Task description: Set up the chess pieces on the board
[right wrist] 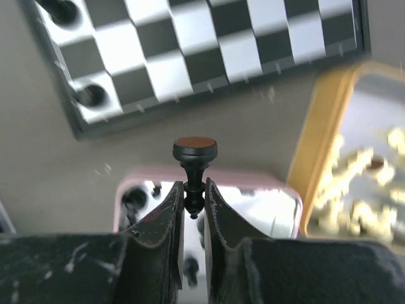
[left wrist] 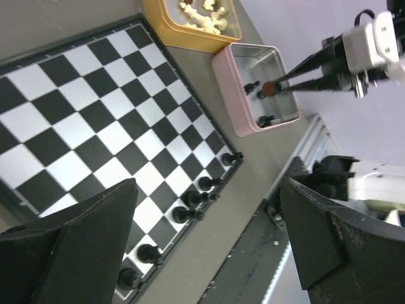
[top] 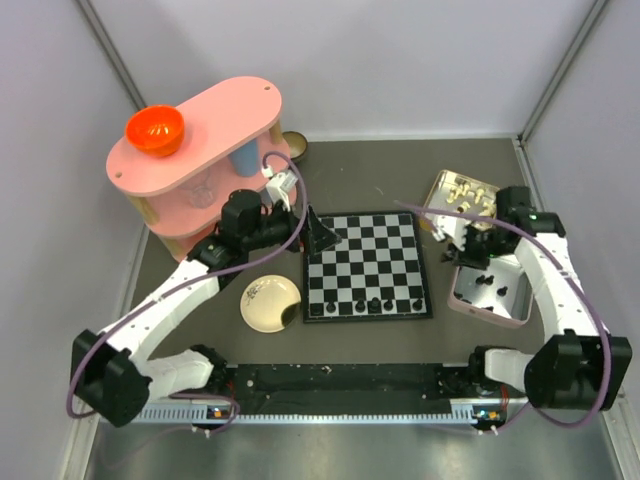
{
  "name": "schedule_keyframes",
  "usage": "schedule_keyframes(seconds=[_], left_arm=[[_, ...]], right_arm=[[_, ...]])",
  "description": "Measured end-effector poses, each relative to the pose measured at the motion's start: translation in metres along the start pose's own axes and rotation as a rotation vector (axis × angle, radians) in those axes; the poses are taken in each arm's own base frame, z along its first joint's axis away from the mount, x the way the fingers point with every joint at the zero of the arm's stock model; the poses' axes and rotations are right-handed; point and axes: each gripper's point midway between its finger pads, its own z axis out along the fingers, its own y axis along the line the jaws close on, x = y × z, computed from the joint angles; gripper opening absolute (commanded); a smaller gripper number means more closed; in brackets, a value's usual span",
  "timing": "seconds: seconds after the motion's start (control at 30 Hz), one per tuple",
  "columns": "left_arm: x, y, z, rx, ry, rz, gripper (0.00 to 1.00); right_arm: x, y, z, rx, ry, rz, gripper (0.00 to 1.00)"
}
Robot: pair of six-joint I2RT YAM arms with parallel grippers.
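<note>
Right fingers point(right wrist: 163, 218): clenched on one black chess piece point(right wrist: 194, 158), over the pink tin point(left wrist: 223, 82). Tin holds a few black pieces point(left wrist: 266, 119). Yellow tray point(left wrist: 190, 38): cream pieces point(left wrist: 202, 16). Left fingers point(left wrist: 82, 234): spread wide, empty, above the board point(top: 365, 250); several black chessmen point(top: 372, 301) along its near row.

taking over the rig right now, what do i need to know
Left gripper: open, empty, over the far left corner of the board.
Right gripper: shut on a black chess piece, raised over the pink tin.
Done: several black chessmen stand along the board's near row.
Left: seat the held piece, then move the loose black pieces lying in the tin.
</note>
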Motion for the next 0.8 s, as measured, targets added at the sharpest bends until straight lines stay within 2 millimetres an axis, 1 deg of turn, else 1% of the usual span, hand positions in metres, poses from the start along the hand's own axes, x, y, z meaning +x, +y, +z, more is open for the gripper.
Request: schedule_keyframes(seconds=[0.03,0.07,0.1,0.17,0.23,0.3,0.37,0.47,0.5,0.57,0.6,0.73,0.8], left_arm=[[-0.001,-0.001,0.005,0.019,0.014,-0.035,0.98],[0.000,-0.003,0.010,0.039,0.029,-0.067,0.98],[0.000,-0.005,0.014,0.062,0.043,-0.099,0.95],[0.003,-0.009,0.023,0.110,0.076,-0.162,0.91],[0.011,-0.013,0.029,0.155,0.127,-0.237,0.88],[0.019,-0.017,0.033,0.193,0.178,-0.301,0.84],[0.025,-0.020,0.034,0.217,0.220,-0.354,0.81],[0.027,-0.026,0.033,0.249,0.251,-0.397,0.76],[0.027,-0.028,0.033,0.262,0.258,-0.408,0.72],[0.028,-0.031,0.033,0.278,0.270,-0.423,0.67],[0.029,-0.032,0.033,0.284,0.277,-0.426,0.64],[0.033,-0.036,0.040,0.302,0.322,-0.440,0.58],[0.037,-0.039,0.044,0.306,0.347,-0.443,0.57]], right_arm=[[-0.015,0.004,0.003,-0.019,-0.028,-0.018,0.00],[-0.037,0.013,0.008,-0.055,-0.062,-0.042,0.00],[-0.055,0.023,0.013,-0.093,-0.094,-0.054,0.00],[-0.087,0.044,0.022,-0.170,-0.149,-0.071,0.00],[-0.116,0.062,0.028,-0.242,-0.197,-0.054,0.00],[-0.136,0.070,0.031,-0.280,-0.226,-0.028,0.00],[-0.154,0.069,0.033,-0.302,-0.248,0.013,0.00],[-0.173,0.065,0.037,-0.316,-0.272,0.045,0.00],[-0.177,0.067,0.039,-0.324,-0.279,0.048,0.00],[-0.185,0.072,0.041,-0.345,-0.288,0.055,0.00],[-0.187,0.075,0.042,-0.353,-0.290,0.060,0.00],[-0.194,0.078,0.042,-0.370,-0.304,0.095,0.00],[-0.196,0.078,0.043,-0.373,-0.309,0.112,0.00]])
